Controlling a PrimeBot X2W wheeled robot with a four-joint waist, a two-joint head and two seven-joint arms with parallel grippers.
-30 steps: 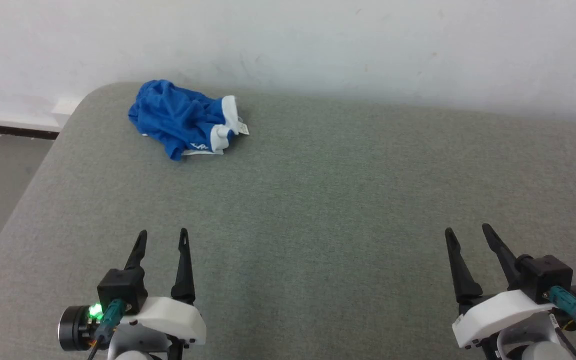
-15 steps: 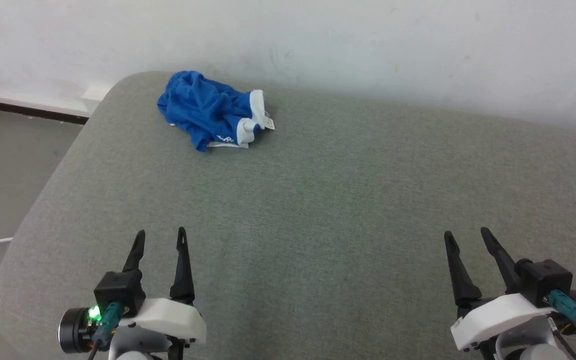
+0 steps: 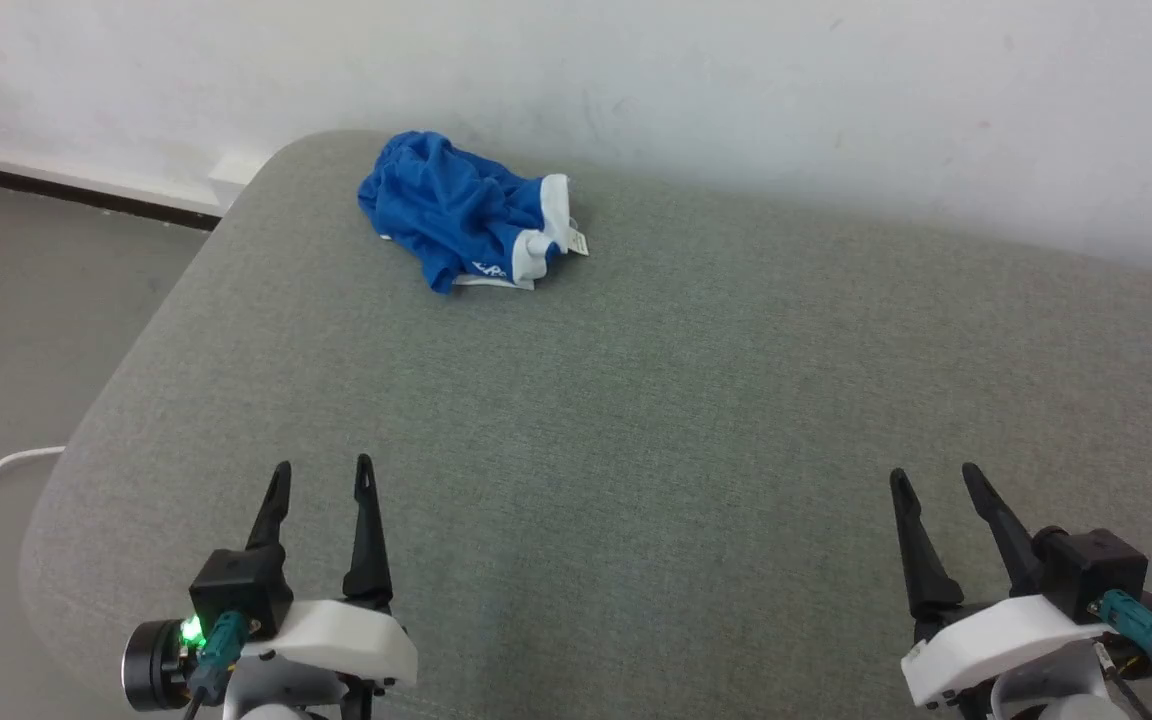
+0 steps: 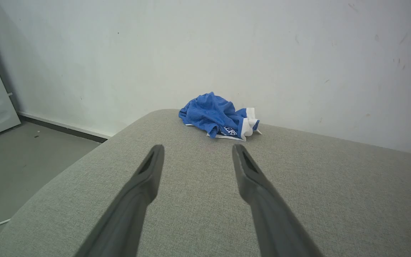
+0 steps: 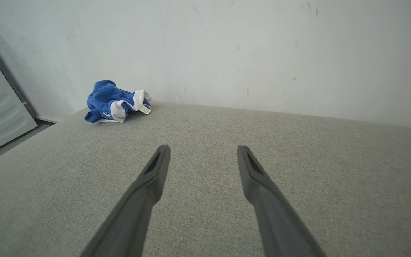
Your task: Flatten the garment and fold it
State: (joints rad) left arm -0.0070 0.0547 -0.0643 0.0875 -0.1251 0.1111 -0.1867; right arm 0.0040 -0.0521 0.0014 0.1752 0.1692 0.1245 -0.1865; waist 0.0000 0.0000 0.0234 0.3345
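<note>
Approach stage: garment (image 3: 471, 222) crumpled at 11 o'clock, well apart from left gripper (image 3: 324, 463) and right gripper (image 3: 934, 472) (jaws wide, empty); next, reach toward it.

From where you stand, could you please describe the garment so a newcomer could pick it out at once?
Find the broad grey-green padded surface that runs up to the white wall. Near its far left corner, close to that wall, lies the garment in a crumpled heap. It is the one bright blue thing there, with a white waistband and small white label.
</note>
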